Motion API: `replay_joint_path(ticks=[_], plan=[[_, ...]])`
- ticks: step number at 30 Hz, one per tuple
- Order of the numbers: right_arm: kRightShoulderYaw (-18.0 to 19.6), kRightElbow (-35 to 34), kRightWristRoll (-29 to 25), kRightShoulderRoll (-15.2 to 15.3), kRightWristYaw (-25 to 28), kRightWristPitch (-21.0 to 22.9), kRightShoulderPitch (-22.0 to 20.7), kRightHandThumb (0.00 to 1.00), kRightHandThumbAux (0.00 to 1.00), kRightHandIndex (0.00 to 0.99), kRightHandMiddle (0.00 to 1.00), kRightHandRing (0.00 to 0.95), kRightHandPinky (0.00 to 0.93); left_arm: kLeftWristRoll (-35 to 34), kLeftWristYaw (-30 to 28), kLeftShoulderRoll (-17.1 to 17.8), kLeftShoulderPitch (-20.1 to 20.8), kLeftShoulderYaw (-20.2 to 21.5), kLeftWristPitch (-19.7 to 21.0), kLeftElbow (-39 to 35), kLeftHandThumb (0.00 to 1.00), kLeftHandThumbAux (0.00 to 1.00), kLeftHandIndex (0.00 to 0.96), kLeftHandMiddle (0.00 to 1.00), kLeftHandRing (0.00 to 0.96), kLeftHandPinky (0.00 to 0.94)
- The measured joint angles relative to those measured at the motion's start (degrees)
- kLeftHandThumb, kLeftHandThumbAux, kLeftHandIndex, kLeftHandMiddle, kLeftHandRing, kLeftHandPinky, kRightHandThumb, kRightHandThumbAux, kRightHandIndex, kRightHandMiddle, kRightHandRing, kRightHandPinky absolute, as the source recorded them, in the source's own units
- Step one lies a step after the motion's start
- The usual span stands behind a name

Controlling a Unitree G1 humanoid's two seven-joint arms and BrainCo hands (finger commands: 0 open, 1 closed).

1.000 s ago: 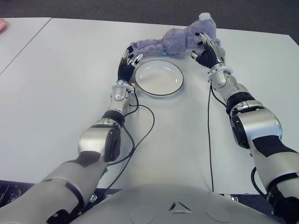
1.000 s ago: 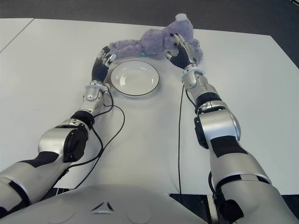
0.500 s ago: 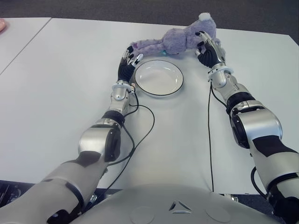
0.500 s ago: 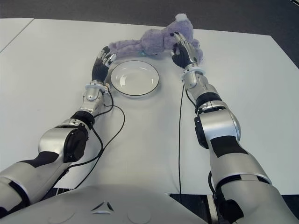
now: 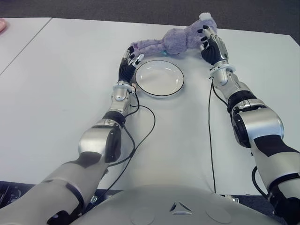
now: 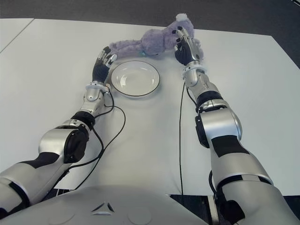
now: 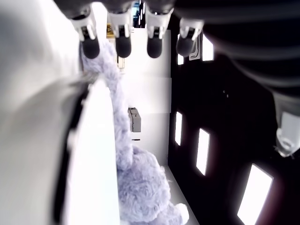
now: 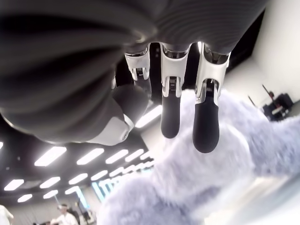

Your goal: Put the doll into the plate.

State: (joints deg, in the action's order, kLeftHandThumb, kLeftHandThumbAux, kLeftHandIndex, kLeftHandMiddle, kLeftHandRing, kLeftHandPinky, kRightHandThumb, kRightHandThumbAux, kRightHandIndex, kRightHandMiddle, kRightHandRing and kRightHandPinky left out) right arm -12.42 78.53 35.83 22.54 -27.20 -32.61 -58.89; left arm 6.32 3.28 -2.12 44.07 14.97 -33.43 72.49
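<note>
A purple plush doll point(image 5: 174, 41) lies stretched on the white table point(image 5: 70, 75) just beyond the white, black-rimmed plate point(image 5: 159, 77), which holds nothing. My right hand point(image 5: 209, 41) is at the doll's head, its fingers point(image 8: 206, 131) bent with their tips at the fur point(image 8: 201, 183), not closed around it. My left hand point(image 5: 131, 57) is at the plate's left rim beside the doll's legs, fingers point(image 7: 123, 47) extended and open, with the doll's leg point(image 7: 119, 122) running past them.
A second white table point(image 5: 18, 37) adjoins on the left, with a pink object point(image 5: 2, 24) at its far corner. Black cables point(image 5: 145, 126) point(image 5: 209, 140) trail from both wrists across the table toward me. Dark floor lies beyond the far edge.
My right hand has moved forward and up from beside the doll's head onto it, its fingers curling. The left hand, doll and plate have stayed put.
</note>
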Motion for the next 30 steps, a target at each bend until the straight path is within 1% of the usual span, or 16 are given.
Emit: replay_joint_path(ticks=[2,6,10,12,15,21,24,30], plan=[[-0.1,0.0,0.0,0.0,-0.3,0.1,-0.1,0.841,0.705,0.158,0.087,0.269,0.523,0.0,0.0,0.0,0.0,0.0,0.0,0.0,0.000,0.448,0.000,0.000,0.000,0.000],[-0.1,0.0,0.1,0.1,-0.3,0.5,-0.1,0.842,0.712,0.169,0.091,0.255,0.520,0.0,0.0,-0.1,0.0,0.0,0.0,0.0,0.000,0.450,0.000,0.000,0.000,0.000],[0.0,0.0,0.0,0.3,0.0,1.0,-0.3,0.857,0.705,0.186,0.102,0.224,0.483,0.0,0.0,-0.1,0.0,-0.1,0.0,0.0,0.000,0.446,0.000,0.000,0.000,0.000],[0.0,0.0,0.0,0.5,0.2,1.3,-0.6,0.831,0.698,0.205,0.126,0.220,0.421,0.0,0.0,-0.1,0.0,-0.1,0.0,0.0,0.000,0.442,0.000,0.000,0.000,0.000],[0.0,0.0,0.0,0.9,0.0,1.5,-1.5,0.790,0.692,0.224,0.149,0.224,0.367,0.0,0.0,-0.2,0.0,-0.1,0.0,0.0,0.000,0.438,0.000,0.000,0.000,0.000],[-0.1,0.0,0.4,1.7,-3.8,1.7,-4.2,0.668,0.669,0.254,0.187,0.236,0.310,0.0,0.0,-0.2,0.0,-0.2,0.0,0.0,0.000,0.438,0.000,0.000,0.000,0.000],[-0.1,0.0,0.6,1.9,-6.0,2.0,-5.4,0.616,0.640,0.246,0.194,0.226,0.275,0.0,0.0,-0.2,0.0,-0.2,0.0,0.0,0.000,0.443,0.000,0.000,0.000,0.000],[-0.1,0.0,0.8,2.0,-9.5,3.2,-7.4,0.584,0.601,0.222,0.168,0.183,0.209,0.0,0.0,-0.3,0.0,-0.2,0.0,0.0,0.000,0.443,0.000,0.000,0.000,0.000]])
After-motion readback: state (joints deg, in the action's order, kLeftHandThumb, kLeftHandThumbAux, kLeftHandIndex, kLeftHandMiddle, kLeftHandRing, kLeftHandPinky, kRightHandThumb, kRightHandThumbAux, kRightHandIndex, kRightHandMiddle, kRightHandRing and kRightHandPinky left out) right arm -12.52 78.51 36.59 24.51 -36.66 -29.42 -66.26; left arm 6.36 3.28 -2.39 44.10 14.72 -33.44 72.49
